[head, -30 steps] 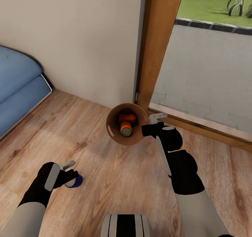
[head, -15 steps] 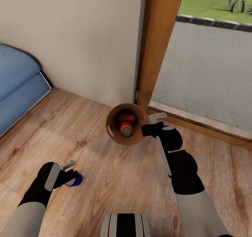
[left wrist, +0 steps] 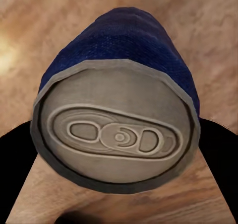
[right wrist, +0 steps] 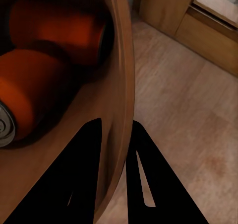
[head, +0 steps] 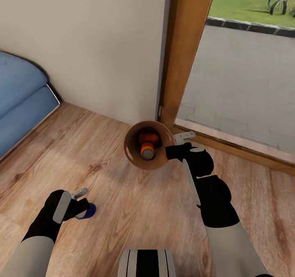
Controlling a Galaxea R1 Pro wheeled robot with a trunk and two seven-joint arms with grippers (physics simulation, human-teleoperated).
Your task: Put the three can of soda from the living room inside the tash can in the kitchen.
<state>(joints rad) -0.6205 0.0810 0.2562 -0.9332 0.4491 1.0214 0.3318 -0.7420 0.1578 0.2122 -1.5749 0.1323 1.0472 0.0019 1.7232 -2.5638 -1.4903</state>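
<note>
The copper-brown trash can (head: 133, 154) hangs above the wood floor, tilted so its mouth faces me. My right gripper (head: 171, 150) is shut on its rim (right wrist: 124, 85), one finger inside and one outside. Two orange soda cans (head: 148, 144) lie inside it, also seen close up in the right wrist view (right wrist: 34, 95). My left gripper (head: 82, 205) is shut on the dark blue soda can (head: 87, 212), low over the floor at the lower left. The left wrist view looks straight at that blue can's silver top (left wrist: 116, 134).
A blue sofa (head: 20, 101) stands at the left against a beige wall (head: 90, 43). A wooden door frame (head: 186, 51) and glass door open onto a paved yard at the right. Pale wood floor (head: 135, 211) spreads below both arms.
The view shifted slightly, so the camera moved a little. The blue can sits a bit deeper behind the left hand. The right arm and trash can hold still.
</note>
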